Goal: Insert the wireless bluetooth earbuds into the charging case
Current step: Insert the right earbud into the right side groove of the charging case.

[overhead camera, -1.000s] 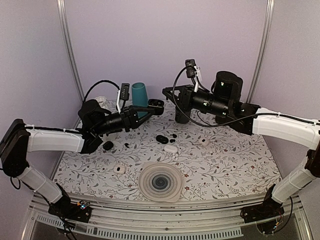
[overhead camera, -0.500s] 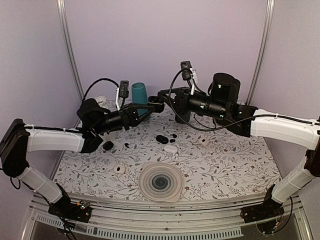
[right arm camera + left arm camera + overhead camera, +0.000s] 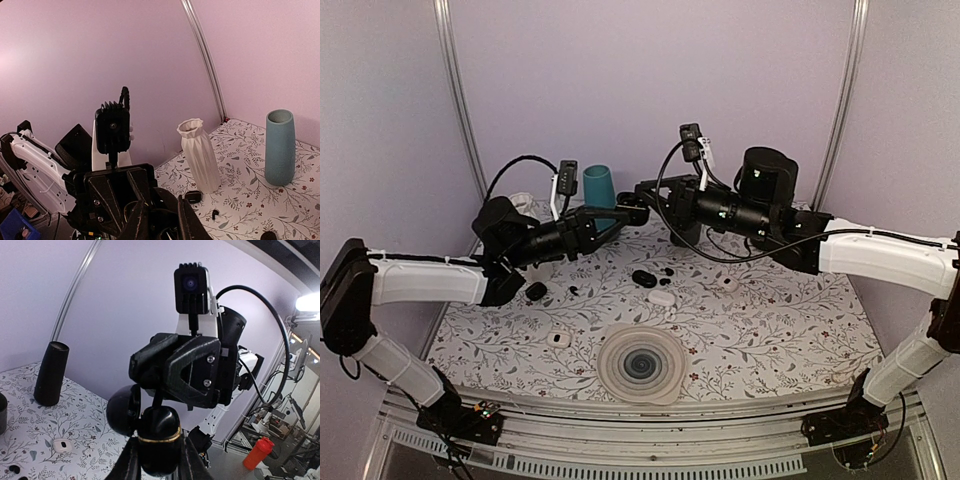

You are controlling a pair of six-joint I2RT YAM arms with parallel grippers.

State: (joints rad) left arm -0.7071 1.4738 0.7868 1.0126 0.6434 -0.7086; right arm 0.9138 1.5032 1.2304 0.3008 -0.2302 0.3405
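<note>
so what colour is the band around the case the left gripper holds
Gold, on a glossy black charging case; the left wrist view shows it best.

Left claw [image 3: 158, 464] grips black case [image 3: 159, 439] (lid apparently open).

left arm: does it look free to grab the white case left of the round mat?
Probably not yet. The left end effector is raised and shut on a black charging case, meeting the right end effector. The white case lies uncovered, but that grip is taken.
</note>
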